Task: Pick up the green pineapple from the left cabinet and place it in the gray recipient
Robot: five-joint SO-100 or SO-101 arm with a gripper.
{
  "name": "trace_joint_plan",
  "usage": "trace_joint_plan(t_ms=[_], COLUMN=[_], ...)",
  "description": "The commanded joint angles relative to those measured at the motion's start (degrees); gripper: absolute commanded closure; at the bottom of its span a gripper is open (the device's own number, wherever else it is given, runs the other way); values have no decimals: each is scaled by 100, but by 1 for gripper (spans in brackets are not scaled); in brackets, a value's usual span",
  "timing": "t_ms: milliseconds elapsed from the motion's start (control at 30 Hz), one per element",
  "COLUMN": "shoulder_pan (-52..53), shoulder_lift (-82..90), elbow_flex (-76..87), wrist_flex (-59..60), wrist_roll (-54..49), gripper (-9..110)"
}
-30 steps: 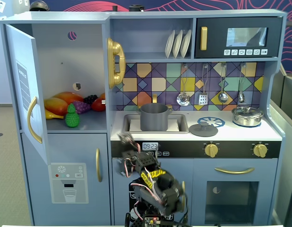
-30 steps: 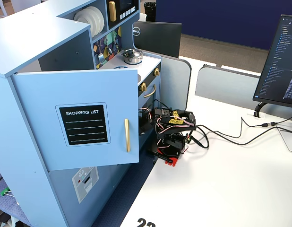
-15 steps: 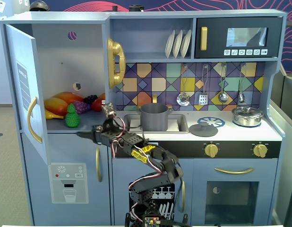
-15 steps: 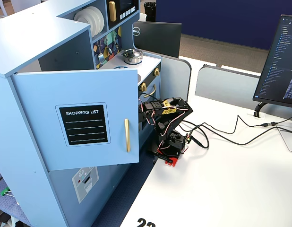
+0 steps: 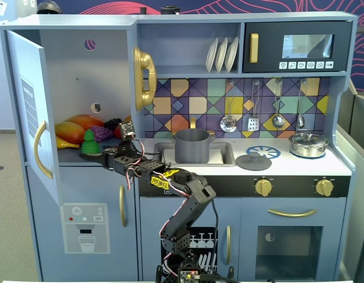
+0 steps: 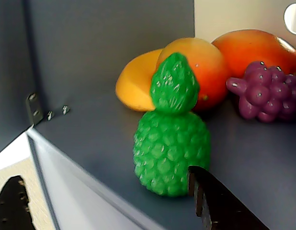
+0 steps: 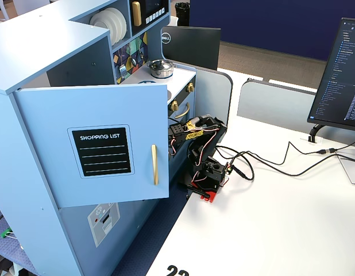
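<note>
The green pineapple (image 5: pixel 89 141) stands upright near the front edge of the shelf in the left cabinet (image 5: pixel 76 59), whose door (image 5: pixel 29 112) is swung open. In the wrist view the pineapple (image 6: pixel 172 143) is in front of an orange-yellow mango (image 6: pixel 200 62) and purple grapes (image 6: pixel 267 91). My gripper (image 6: pixel 104 175) is open. Its right finger (image 6: pixel 220 201) is close against the pineapple's lower right side. Its left finger (image 6: pixel 14 206) hangs off the shelf's front edge. In a fixed view the gripper (image 5: pixel 95 155) reaches in at shelf level. The gray recipient (image 5: pixel 192 146) stands in the sink.
A flat gray lid (image 5: pixel 253 161) and a shiny silver pot (image 5: pixel 308 144) sit on the counter to the right. A gold phone (image 5: pixel 145 76) hangs beside the cabinet. In the other fixed view the open door (image 7: pixel 91 144) hides the gripper; the arm (image 7: pixel 195 138) stands on a white table.
</note>
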Motion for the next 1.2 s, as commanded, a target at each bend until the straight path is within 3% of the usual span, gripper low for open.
trace_joint_plan(t_ms=[0, 1033, 1167], shoulder_pan=[202, 316, 193], shoulder_lift=[-255, -2373, -2751], elbow_flex=[-571, -2505, -2918], wrist_flex=[-264, -413, -545], wrist_roll=[79, -105, -149], gripper=[61, 62, 75])
